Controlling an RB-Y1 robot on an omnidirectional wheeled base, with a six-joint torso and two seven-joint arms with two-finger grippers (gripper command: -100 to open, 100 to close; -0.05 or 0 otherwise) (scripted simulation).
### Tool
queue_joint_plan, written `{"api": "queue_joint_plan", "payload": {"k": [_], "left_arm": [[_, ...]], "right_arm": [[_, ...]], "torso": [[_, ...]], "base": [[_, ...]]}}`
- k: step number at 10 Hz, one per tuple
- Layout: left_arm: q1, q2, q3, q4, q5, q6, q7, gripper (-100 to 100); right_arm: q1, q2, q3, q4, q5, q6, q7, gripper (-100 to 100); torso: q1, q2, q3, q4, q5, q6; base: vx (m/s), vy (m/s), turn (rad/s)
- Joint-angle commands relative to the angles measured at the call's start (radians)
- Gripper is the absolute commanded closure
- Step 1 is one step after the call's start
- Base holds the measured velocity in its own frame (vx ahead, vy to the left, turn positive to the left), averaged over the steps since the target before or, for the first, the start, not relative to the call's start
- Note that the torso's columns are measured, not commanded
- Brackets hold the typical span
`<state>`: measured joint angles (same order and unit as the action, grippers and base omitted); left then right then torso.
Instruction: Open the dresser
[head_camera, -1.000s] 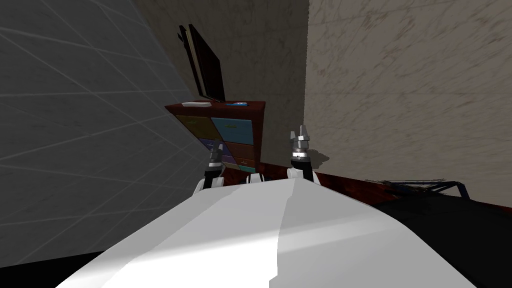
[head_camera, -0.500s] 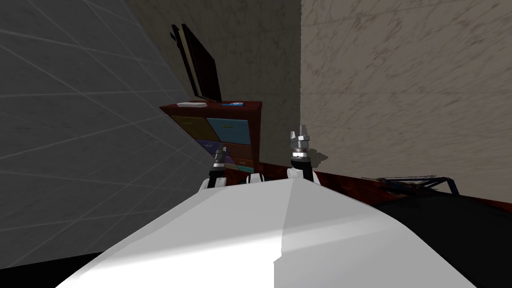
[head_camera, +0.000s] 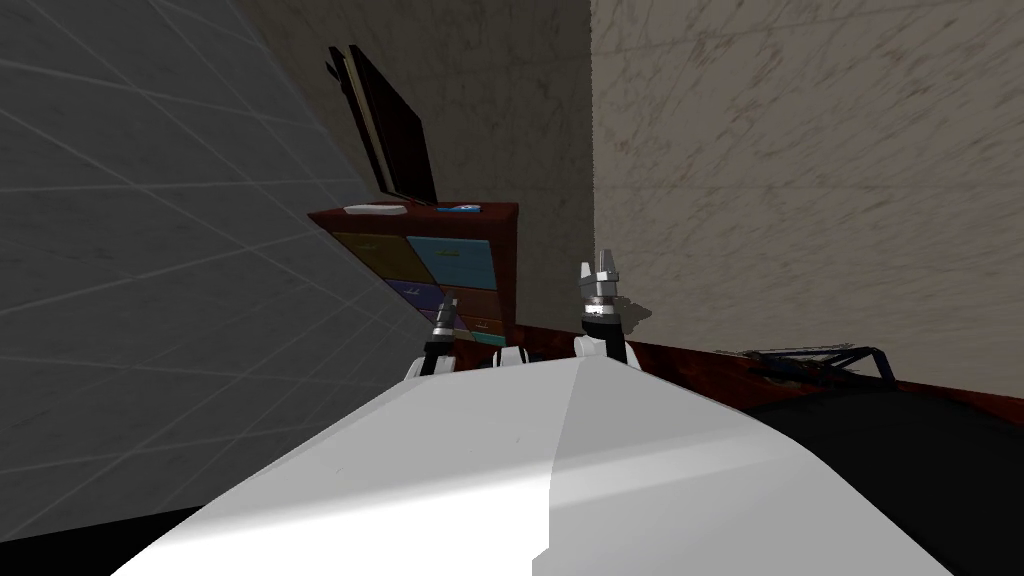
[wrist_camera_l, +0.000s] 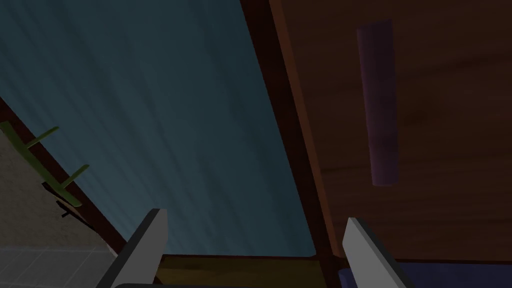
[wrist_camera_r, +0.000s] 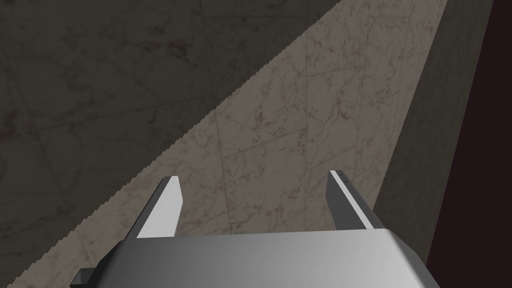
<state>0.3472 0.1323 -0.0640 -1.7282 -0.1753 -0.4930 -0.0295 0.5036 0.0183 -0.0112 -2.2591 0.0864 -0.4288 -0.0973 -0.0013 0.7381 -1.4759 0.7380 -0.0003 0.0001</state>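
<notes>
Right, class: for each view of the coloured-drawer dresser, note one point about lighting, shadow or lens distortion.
Head view: the wide lens rolls everything, so the dark red-brown dresser with coloured drawers leans and walls splay; the right gripper throws a shadow on the beige wall. Left wrist view: dim light; the teal drawer front and purple bar handle look muted ahead of the open left gripper.

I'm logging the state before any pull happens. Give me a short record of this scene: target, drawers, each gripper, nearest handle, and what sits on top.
target: dresser, dark red-brown frame, coloured drawer fronts
drawers: none seen pulled out
left gripper: open, close in front of the teal drawer front and brown drawer front
handle: purple bar handle on the brown front, ahead of the fingers, not grasped
right gripper: open, raised, apart from the dresser
on top: dark flat screen, white flat item, blue item
</notes>
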Motion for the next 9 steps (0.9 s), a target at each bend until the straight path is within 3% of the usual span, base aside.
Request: {"api": "queue_joint_plan", "payload": {"k": [1,5,8,9], "left_arm": [[-0.01,-0.007,-0.011,0.063,-0.006,0.006,-0.006,-100],[-0.027,-0.027,-0.025,0.145,-0.015,0.013,-0.015,-100],[-0.039,-0.063,-0.034,0.198,-0.02,0.018,-0.02,-100],[-0.034,-0.055,-0.034,0.18,-0.02,0.02,-0.02,-100]], "right_arm": [[0.0,0.0,0.0,0.0,0.0,0.0,0.0,0],[0.0,0.0,0.0,0.0,0.0,0.0,0.0,0],[0.0,0.0,0.0,0.0,0.0,0.0,0.0,0],[0.0,0.0,0.0,0.0,0.0,0.0,0.0,0]], "torso": [[0.001,0.0,0.0,0.0,0.0,0.0],[0.002,0.0,0.0,0.0,0.0,0.0],[0.001,0.0,0.0,0.0,0.0,0.0],[0.001,0.0,0.0,0.0,0.0,0.0]], "base": [[-0.009,-0.041,-0.039],[-0.004,-0.033,-0.037],[-0.002,-0.025,-0.034],[0.0,-0.012,-0.006]]}}
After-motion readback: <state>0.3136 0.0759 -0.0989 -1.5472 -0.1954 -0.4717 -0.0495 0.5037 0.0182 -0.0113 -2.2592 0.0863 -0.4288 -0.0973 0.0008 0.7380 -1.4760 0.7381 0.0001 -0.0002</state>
